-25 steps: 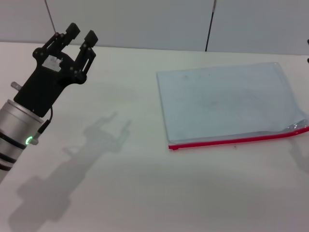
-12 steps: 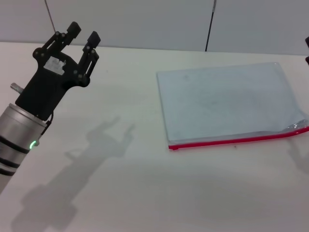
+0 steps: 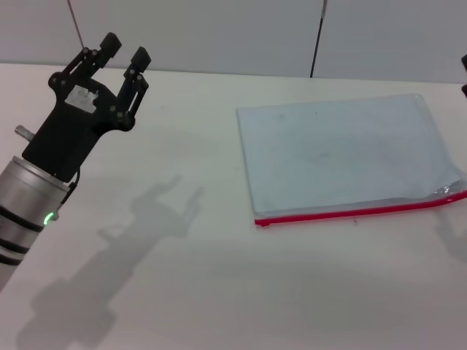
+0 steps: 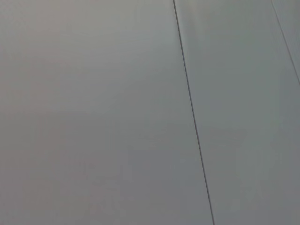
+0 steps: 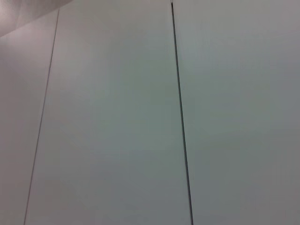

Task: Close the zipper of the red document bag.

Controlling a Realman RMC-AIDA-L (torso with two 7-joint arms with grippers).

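Observation:
The red document bag (image 3: 343, 153) lies flat on the white table (image 3: 219, 277), right of centre in the head view. Its pale blue-grey face is up. The zipper (image 3: 357, 211) is the red strip along the near long edge. That edge lifts and gapes a little at its right end (image 3: 451, 192). I cannot make out the slider. My left gripper (image 3: 125, 47) hangs above the table's far left, well away from the bag, open and holding nothing. Only a black sliver of my right gripper (image 3: 464, 64) shows at the right edge. Both wrist views show only grey wall panels.
A grey panelled wall (image 3: 219, 29) stands behind the table's far edge. The left arm's shadow (image 3: 146, 219) falls on the bare tabletop between the arm and the bag.
My left arm has shifted slightly and its shadow has slid a little to the right. The sliver of the right gripper still shows at the right edge. The bag has not moved.

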